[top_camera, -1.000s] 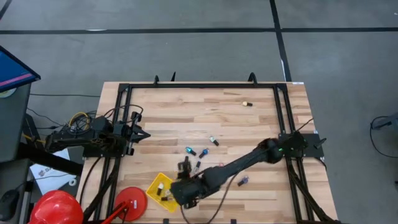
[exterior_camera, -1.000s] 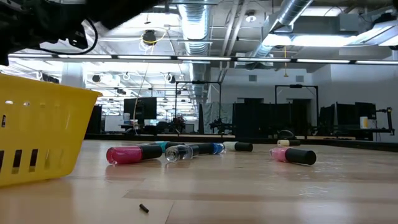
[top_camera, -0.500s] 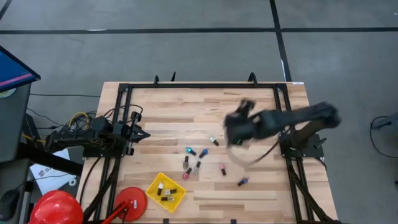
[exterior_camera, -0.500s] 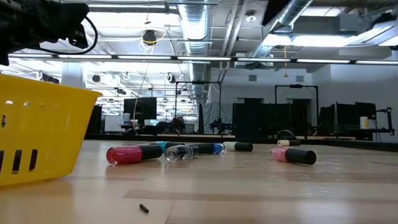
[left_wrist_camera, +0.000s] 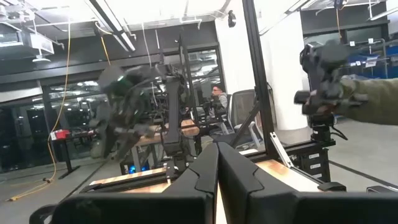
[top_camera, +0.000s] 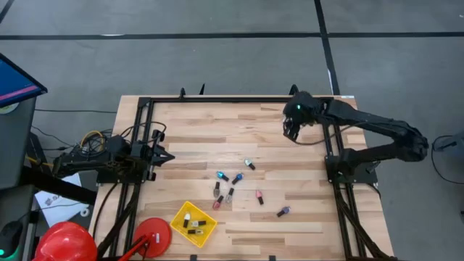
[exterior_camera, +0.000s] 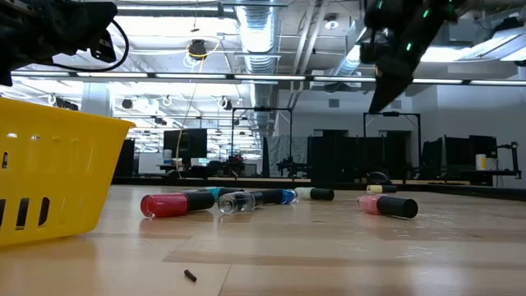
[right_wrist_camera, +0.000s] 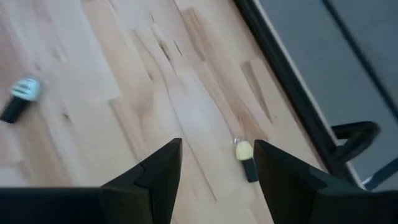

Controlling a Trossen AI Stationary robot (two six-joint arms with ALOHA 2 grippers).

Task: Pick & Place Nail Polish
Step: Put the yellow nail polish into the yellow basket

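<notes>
Several nail polish bottles [top_camera: 233, 185] with dark caps lie on their sides mid-table; in the low view a pink one [exterior_camera: 168, 204] and another pink one [exterior_camera: 388, 205] show among them. More bottles lie in the yellow basket [top_camera: 178, 214]. A pale yellow bottle [right_wrist_camera: 244, 155] lies alone near the table's far edge. My right gripper [top_camera: 291, 130] hangs open above it, slanting down, its fingers [right_wrist_camera: 158, 174] nowhere near the wood. My left gripper [top_camera: 168, 156] waits shut at the table's left side, clear of everything.
The black frame rails [top_camera: 330, 138] run along the table's sides and far edge, close to my right gripper. A red round object [top_camera: 152, 232] and a red hard hat [top_camera: 65, 243] sit at the near left corner. Bare wood [top_camera: 217, 127] spreads between the two arms.
My right gripper has swung from above the yellow basket at the near left, across the table, to the far right, rising a little and rolling, and now hangs over the lone yellow bottle. The bottles and basket have stayed put.
</notes>
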